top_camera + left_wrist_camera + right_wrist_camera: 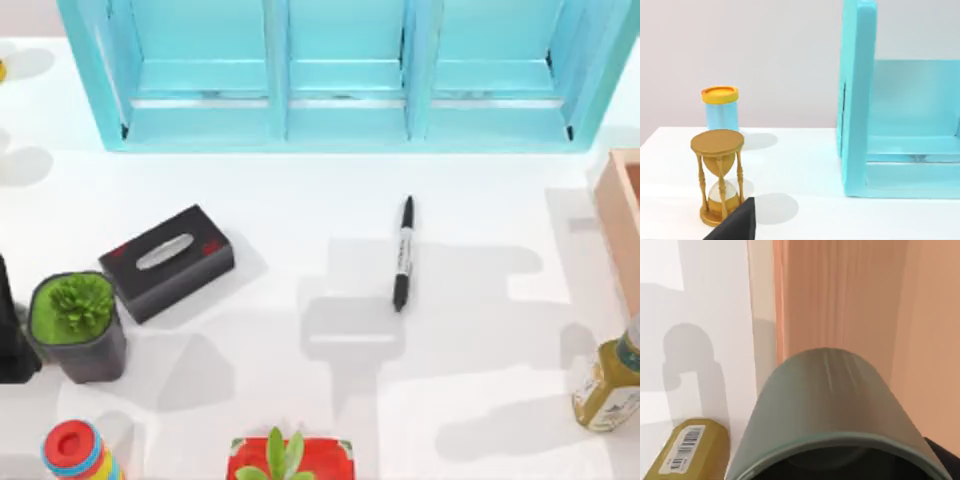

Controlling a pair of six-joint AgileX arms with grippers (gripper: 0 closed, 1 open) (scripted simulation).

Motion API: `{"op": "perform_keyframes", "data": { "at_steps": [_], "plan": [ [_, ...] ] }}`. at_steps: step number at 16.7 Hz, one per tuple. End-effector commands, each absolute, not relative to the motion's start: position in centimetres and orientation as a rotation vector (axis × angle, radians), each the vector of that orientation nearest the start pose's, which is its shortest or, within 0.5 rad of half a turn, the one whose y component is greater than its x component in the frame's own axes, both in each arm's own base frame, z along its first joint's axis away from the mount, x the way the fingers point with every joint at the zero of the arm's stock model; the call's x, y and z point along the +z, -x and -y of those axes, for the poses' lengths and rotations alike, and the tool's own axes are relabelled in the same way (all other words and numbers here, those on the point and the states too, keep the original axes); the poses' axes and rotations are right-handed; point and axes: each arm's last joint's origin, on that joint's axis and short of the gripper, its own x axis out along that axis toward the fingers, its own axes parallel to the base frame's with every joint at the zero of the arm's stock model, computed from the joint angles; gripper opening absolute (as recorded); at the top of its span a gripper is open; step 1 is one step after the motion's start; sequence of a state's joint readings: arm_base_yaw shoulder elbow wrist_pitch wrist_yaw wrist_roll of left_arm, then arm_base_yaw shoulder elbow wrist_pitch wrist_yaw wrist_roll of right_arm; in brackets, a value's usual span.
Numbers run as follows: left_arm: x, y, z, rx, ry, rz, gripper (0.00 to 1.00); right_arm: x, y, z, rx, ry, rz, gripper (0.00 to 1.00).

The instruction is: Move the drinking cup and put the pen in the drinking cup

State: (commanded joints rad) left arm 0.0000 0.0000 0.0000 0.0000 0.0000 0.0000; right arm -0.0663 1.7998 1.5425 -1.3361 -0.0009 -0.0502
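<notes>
The pen (403, 252), slim and black with a white label band, lies flat near the middle of the table, pointing towards the blue shelf. The olive-grey drinking cup (830, 405) hangs very close in the right wrist view, above the table, its dark inside towards the camera. My right gripper is shut on it, and one dark finger (946, 456) shows beside the rim. Below the cup are the table's right side and a wooden box. My left arm (12, 330) is parked at the table's left edge.
A blue shelf unit (345, 110) runs along the back. A wooden box (622, 215) and a yellow bottle (608, 385) stand at the right. A black tissue box (167, 262) and a dark plant pot (78, 325) are at the left, an hourglass (717, 177) farther back.
</notes>
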Motion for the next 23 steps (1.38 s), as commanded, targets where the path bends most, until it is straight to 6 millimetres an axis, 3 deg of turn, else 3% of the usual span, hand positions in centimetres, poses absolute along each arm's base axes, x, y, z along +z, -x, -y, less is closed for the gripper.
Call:
{"op": "perform_keyframes", "data": {
  "at_steps": [4,10,13,19,23],
  "plan": [
    [16.0,-10.6,0.1,0.000,0.000,0.000,1.00,29.7,-32.0,-2.3,-0.009,-0.011,-1.574,0.00],
    [16.0,-10.6,0.1,0.000,0.000,0.000,1.00,29.7,-32.1,-2.6,-0.010,-0.017,-1.576,0.00],
    [16.0,-10.6,0.1,0.000,0.000,0.000,1.00,27.9,-33.7,-5.0,-0.006,-0.014,-1.575,0.00],
    [16.0,-10.6,0.1,0.000,0.000,0.000,1.00,21.9,-36.7,-13.4,0.001,-0.017,-1.558,0.00],
    [16.0,-10.6,0.1,0.000,0.000,0.000,1.00,21.2,-36.9,-14.3,0.002,-0.018,-1.556,0.00]
  ]
}}
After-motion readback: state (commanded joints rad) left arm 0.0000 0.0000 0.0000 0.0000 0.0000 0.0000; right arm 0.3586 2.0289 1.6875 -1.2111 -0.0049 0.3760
